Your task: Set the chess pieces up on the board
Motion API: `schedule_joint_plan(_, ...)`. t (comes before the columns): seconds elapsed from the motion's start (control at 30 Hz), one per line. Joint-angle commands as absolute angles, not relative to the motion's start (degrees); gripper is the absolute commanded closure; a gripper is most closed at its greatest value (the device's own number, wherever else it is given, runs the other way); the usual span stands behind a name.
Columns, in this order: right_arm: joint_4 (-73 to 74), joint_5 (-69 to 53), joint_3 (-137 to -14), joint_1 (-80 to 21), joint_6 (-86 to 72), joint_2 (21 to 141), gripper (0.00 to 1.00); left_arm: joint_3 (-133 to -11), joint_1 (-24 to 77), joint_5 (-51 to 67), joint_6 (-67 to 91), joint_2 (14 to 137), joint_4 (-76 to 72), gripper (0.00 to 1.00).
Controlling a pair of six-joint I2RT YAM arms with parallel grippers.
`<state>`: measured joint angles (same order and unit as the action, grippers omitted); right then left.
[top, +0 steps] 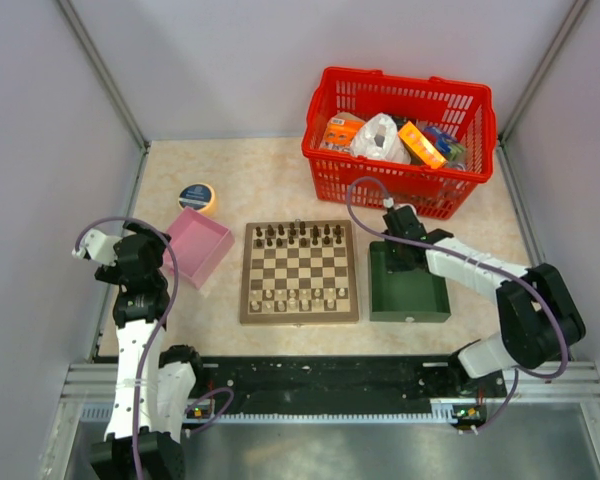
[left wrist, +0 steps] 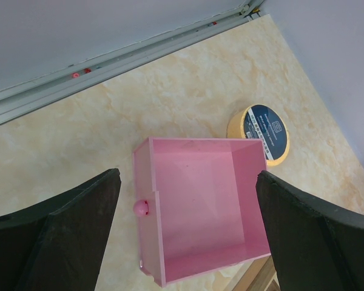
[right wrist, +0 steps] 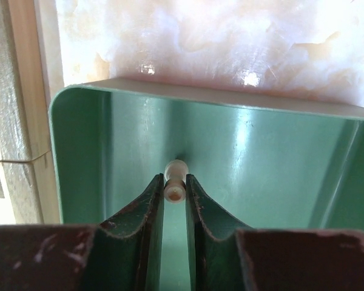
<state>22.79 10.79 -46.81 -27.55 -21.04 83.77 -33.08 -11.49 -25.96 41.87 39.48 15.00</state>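
Note:
The board (top: 300, 317) lies mid-table with dark chess pieces (top: 298, 236) along its far rows and pale ones (top: 300, 298) along the near rows. My right gripper (top: 398, 262) reaches down into the green tray (top: 410, 298). In the right wrist view its fingers (right wrist: 175, 180) are shut on a small cream chess piece (right wrist: 175, 168) standing near the tray's (right wrist: 261, 163) far wall. My left gripper (left wrist: 188, 176) hangs open over the pink box (left wrist: 200, 206), with nothing between its fingers.
A yellow tape roll (top: 197, 196) sits behind the pink box (top: 198, 247). A red basket (top: 325, 150) full of packets stands at the back right. The board's wooden edge (right wrist: 18, 91) runs just left of the tray. Walls close in the table's sides.

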Motion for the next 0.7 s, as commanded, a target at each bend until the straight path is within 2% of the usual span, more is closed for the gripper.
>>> schedule_joint_plan(0.0,25.39,9.85,-48.95,-26.98,-20.22,78.06,0.85,-33.22,-11.86,-26.19,41.4,38.85,13.62,0.01)
schedule_joint_plan(0.2,31.81,9.93,-51.68,-28.91,-20.74,69.89,0.85,-32.87,-11.78,-25.93,41.92,38.85,13.45,0.01)
schedule_joint_plan(0.33,35.15,11.68,-53.35,-35.14,-23.37,67.06,0.85,-32.78,-11.78,-25.58,42.01,39.02,13.01,0.01)
schedule_joint_plan(0.67,36.47,14.76,-54.75,-50.17,-29.79,71.1,0.85,-32.87,-11.78,-25.31,42.01,39.2,12.83,0.01)
